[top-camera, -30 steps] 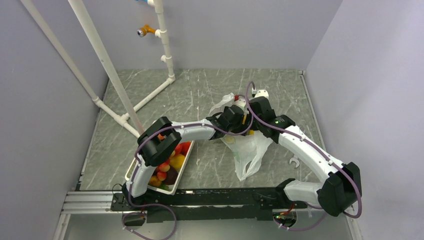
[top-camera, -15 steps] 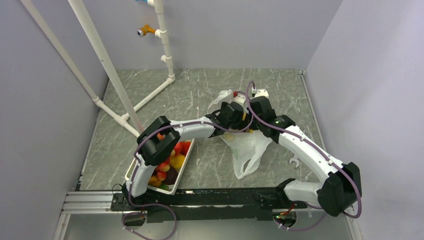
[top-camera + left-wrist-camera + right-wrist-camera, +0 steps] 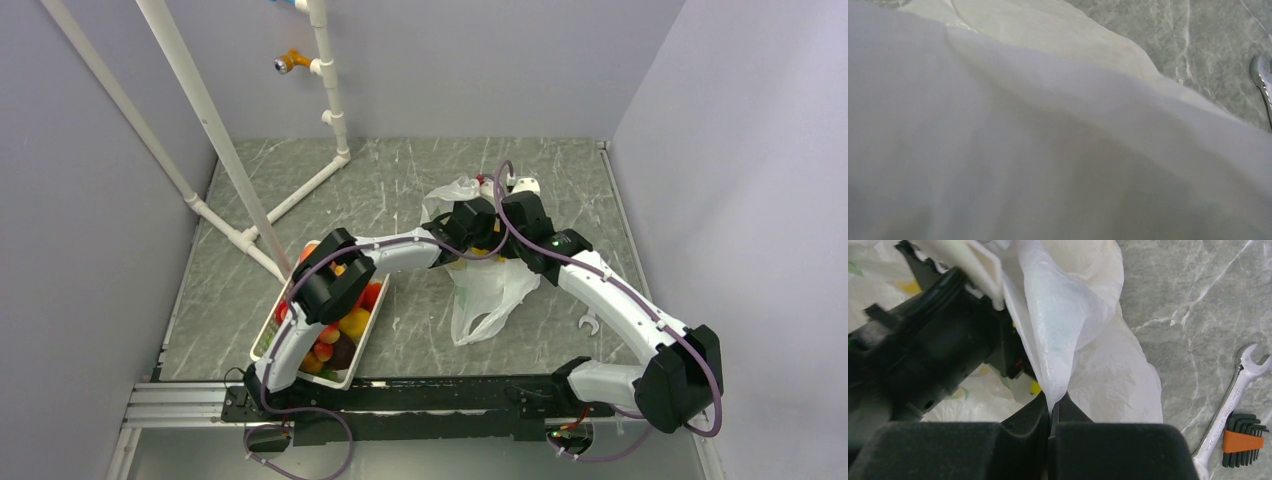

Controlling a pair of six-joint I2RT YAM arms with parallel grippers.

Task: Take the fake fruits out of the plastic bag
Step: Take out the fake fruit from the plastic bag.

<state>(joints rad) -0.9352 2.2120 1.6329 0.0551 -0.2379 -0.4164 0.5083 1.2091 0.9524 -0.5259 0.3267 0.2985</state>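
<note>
The plastic bag (image 3: 482,292) is thin, white and crinkly and lies mid-table, its upper part lifted. My right gripper (image 3: 1052,407) is shut on a fold of the bag (image 3: 1063,325) and holds it up; in the top view it (image 3: 512,215) is at the bag's far edge. My left gripper (image 3: 470,222) reaches into the bag beside it. Its black body (image 3: 933,350) shows in the right wrist view, its fingers hidden. The bag (image 3: 1048,140) fills the left wrist view. A small yellow patch (image 3: 1035,387) shows through the plastic. The fake fruits are otherwise hidden.
A white basket (image 3: 335,381) of mixed fruits stands at the near left under my left arm. A wrench (image 3: 590,323) lies right of the bag, with hex keys in an orange holder (image 3: 1243,437) beside it. A white pipe frame (image 3: 250,235) stands at the far left.
My left gripper has pushed farther into the bag, toward the far side. The bag's upper part has risen and its lower part has drawn left. My right gripper has kept its hold.
</note>
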